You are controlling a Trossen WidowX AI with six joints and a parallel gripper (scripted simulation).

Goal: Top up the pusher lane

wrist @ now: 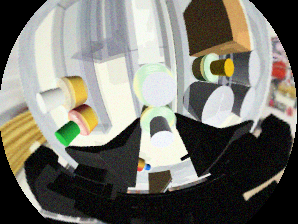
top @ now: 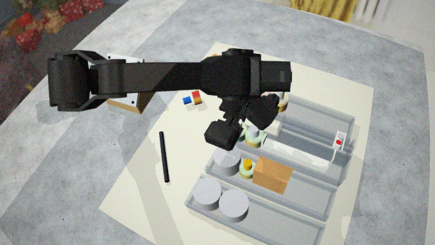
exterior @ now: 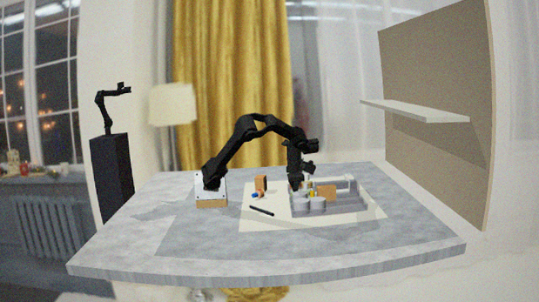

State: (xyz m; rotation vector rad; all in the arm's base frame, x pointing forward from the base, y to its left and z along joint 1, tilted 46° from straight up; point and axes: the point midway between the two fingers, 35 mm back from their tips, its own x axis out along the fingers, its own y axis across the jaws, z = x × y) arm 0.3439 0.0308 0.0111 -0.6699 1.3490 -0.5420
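Jar with pale-green body and grey lid sits between the gripper fingers, clamped, at the front end of the sprung lane. From the top view this held jar is mostly hidden under the wrist; only a green edge shows. Directly behind it in the same lane stands a matching jar, grey lid, pale-green and tan body; in the wrist view the two line up one past the other, close together, contact not clear. White pusher plate just behind the second jar; touching or not, cannot tell. Red-marked white bracket at the lane's far end.

Next lane over: grey can, small yellow-lidded jar, orange box in a row. Outermost lane: two grey cans. Black rod lies on the cream mat, well apart from the lanes.
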